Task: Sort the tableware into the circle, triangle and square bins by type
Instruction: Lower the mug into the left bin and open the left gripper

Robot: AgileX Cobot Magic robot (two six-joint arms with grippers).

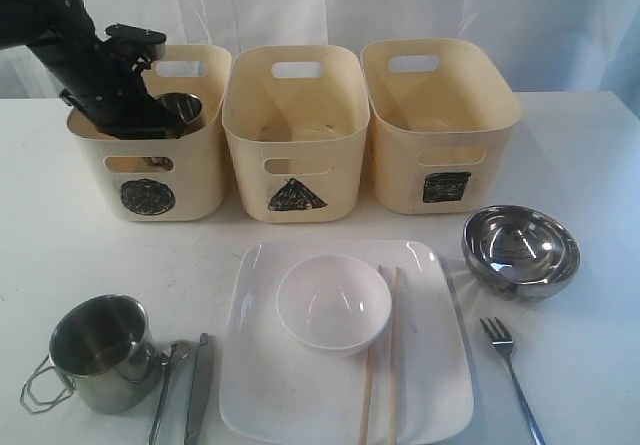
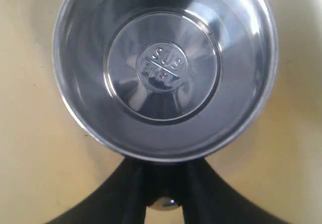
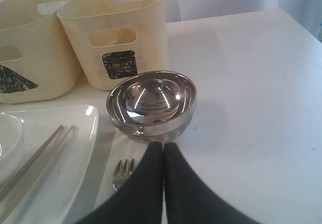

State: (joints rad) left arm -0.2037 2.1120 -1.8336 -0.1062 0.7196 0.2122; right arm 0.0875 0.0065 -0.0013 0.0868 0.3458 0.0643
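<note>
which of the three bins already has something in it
The circle bin, leftmost: the left gripper holds a steel mug inside it. The triangle bin and square bin show nothing inside.

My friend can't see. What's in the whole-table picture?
A black robot arm's left gripper holds a steel mug inside the circle bin. The triangle bin and square bin stand beside it; a white plate, white bowl, steel bowl, second mug and fork lie in front.

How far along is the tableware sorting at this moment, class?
Done: nothing released yet; the triangle bin and square bin show no items. In hand: the left gripper holds a steel mug inside the circle bin. Left: the second mug, spoon, knife, square plate, small white bowl, chopsticks, steel bowl and fork lie on the table; the right gripper is shut near the steel bowl.
</note>
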